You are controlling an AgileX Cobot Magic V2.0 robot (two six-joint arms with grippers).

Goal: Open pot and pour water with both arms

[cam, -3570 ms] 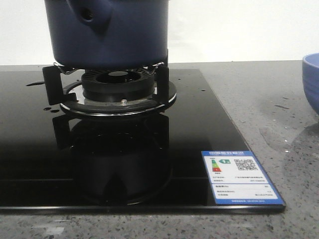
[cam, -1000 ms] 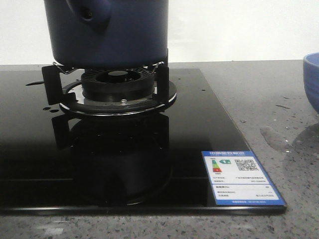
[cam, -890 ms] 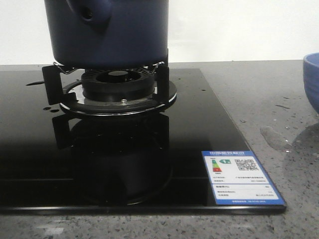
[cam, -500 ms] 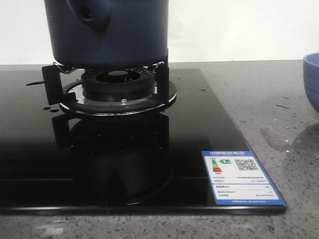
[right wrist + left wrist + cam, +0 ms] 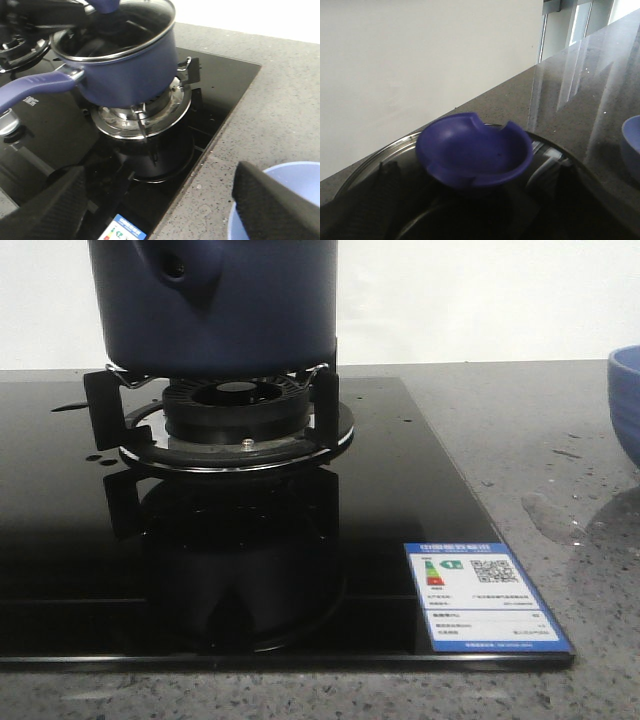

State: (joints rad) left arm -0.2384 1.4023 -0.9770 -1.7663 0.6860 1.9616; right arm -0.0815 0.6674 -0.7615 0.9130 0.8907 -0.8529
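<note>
**One pot, one bowl, one lid still on**

Nothing on the hob has shifted across the earlier front frames: the dark navy-blue straight-sided cylindrical pot (image 5: 213, 305) sits on the same black metal burner grate (image 5: 225, 415) as before, and the periwinkle-blue round bowl (image 5: 626, 400) has not moved.

One pot stands on one of the two burners in view, near the far edge of the glossy black glass hob (image 5: 390, 500). Its one glass lid with a steel rim (image 5: 125, 27) is closed on it, and one blue knob (image 5: 474, 152) tops that lid. One long blue handle (image 5: 35, 90) juts from the pot's side.

The left gripper (image 5: 470, 205) hangs around the knob, its dark fingers (image 5: 375, 200) on either side; whether they touch it cannot be told. The right gripper (image 5: 155, 210) stands spread wide over the hob's right edge, holding nothing.

Water (image 5: 545, 515) shows as one wet patch on the grey speckled counter (image 5: 520, 420), near the bowl. One blue-edged energy label (image 5: 485, 597) lies at the hob's near right corner.
</note>
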